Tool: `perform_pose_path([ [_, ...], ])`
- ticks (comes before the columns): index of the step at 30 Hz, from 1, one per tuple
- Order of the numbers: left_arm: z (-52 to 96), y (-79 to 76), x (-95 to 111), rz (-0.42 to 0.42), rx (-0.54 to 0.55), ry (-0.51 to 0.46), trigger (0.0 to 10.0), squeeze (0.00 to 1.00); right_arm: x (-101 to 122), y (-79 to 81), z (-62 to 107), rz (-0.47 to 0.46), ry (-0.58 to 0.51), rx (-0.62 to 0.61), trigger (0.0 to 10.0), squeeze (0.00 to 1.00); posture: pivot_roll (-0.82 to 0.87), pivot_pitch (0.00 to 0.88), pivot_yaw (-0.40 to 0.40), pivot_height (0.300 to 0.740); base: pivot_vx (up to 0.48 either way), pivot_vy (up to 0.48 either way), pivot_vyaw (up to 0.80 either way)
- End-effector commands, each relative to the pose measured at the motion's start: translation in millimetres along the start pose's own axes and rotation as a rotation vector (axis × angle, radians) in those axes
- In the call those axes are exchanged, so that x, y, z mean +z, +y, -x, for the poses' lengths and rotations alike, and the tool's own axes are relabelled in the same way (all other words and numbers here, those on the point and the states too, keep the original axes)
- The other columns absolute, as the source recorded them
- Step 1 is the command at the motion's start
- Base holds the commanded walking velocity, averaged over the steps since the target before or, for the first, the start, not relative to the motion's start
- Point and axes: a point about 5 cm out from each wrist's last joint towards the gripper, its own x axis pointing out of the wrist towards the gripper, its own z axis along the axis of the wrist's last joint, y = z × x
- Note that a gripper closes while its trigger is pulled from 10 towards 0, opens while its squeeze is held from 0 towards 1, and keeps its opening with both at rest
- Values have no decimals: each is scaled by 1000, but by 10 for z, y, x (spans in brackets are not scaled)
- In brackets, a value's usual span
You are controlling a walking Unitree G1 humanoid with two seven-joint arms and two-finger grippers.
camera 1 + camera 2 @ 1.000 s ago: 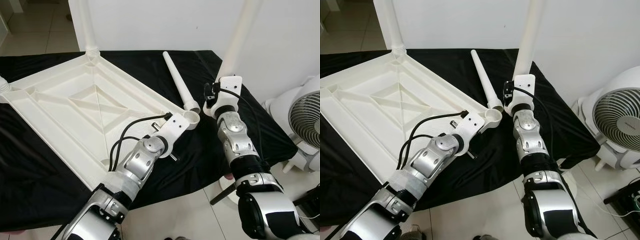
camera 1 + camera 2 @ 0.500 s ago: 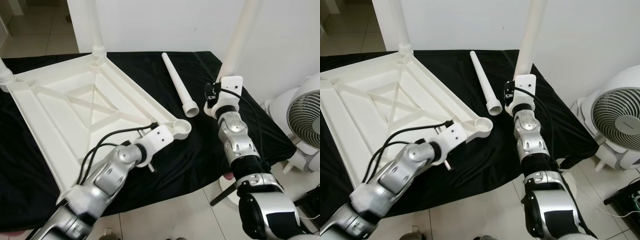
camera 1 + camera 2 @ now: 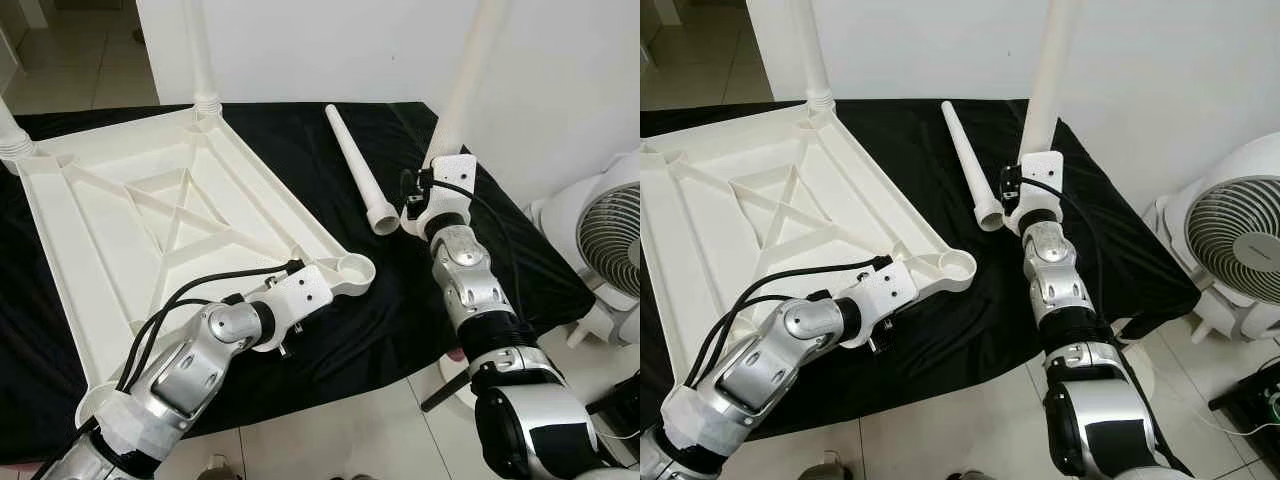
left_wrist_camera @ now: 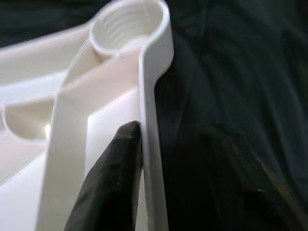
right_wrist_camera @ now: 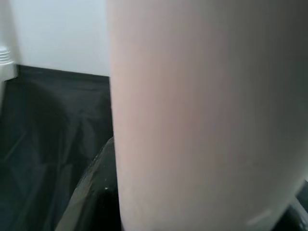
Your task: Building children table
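A white plastic table top (image 3: 130,215) lies upside down on a black cloth, with two legs (image 3: 201,50) screwed upright into its far corners. My left gripper (image 4: 161,139) is open astride the top's rim just behind the empty threaded corner socket (image 3: 355,269), one finger inside the rim and one outside. My right gripper (image 3: 430,170) is shut on another white leg (image 3: 463,75), held nearly upright above the cloth right of that socket. A third loose leg (image 3: 357,167) lies on the cloth between the table top and my right arm.
The black cloth (image 3: 400,300) ends at a near edge over a tiled floor (image 3: 370,430). A white fan (image 3: 608,235) stands on the floor at the right. A white wall (image 3: 330,50) rises behind the cloth.
My left arm has drawn back, dragging and turning the table top, so its corner socket now sits nearer me and away from the loose leg's end. The held leg leans slightly more left.
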Motion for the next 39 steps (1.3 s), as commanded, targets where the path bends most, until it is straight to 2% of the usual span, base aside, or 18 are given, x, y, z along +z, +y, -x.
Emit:
perform_pose_path([
  [1, -17, -57, 95, -13, -58, -35, 10000, 0, 24, 31, -4, 4, -7, 26, 10000, 0, 119, 31, -80, 740, 0, 0, 0],
  [2, -10, -33, 138, 2, -52, -56, 10000, 0, 25, 84, 10, 10, -11, 70, 10000, 0, 116, 35, -83, 740, 0, 0, 0],
  [7, 1, 0, 178, 20, -43, -82, 10000, 0, 24, 129, 27, 14, -16, 105, 10000, 0, 116, 38, -87, 740, 0, 0, 0],
  [8, 23, 75, 221, 38, -7, -123, 10000, 0, 16, 183, 52, 19, -20, 146, 10000, 0, 116, 43, -89, 740, 0, 0, 0],
  [9, 23, 75, 221, 38, -7, -123, 10000, 0, 16, 183, 52, 19, -20, 146, 10000, 0, 116, 43, -89, 740, 0, 0, 0],
  [10, 52, 165, 237, 61, 34, -150, 10000, 0, 11, 237, 82, 24, -31, 188, 10000, 0, 118, 51, -93, 740, 0, 0, 0],
  [13, 131, 284, 273, 100, 87, -220, 10000, 0, -7, 323, 131, -1, -37, 247, 10000, 0, 113, 58, -97, 740, 0, 0, 0],
  [16, 165, 316, 294, 111, 105, -248, 10000, 0, -15, 352, 150, -18, -37, 267, 10000, 0, 112, 60, -96, 740, 0, 0, 0],
  [19, 226, 397, 315, 128, 190, -292, 10000, 0, -28, 441, 209, -87, -48, 314, 10000, 0, 114, 63, -93, 740, 0, 0, 0],
  [21, 240, 410, 300, 162, 208, -296, 10000, 0, -31, 489, 240, -133, -53, 331, 10000, 0, 116, 66, -93, 740, 0, 0, 0],
  [24, 257, 381, 257, 165, 199, -282, 10000, 0, -36, 523, 274, -159, -54, 342, 10000, 0, 123, 69, -92, 740, 0, 0, 0],
  [31, 289, 354, 217, 184, 198, -275, 10000, 0, -55, 525, 321, -172, -45, 344, 10000, 0, 131, 72, -94, 740, 0, 0, 0],
  [39, 394, 372, 110, 221, 207, -263, 10000, 0, -113, 496, 472, -185, -24, 368, 10000, 0, 130, 74, -95, 740, 0, 0, 0],
])
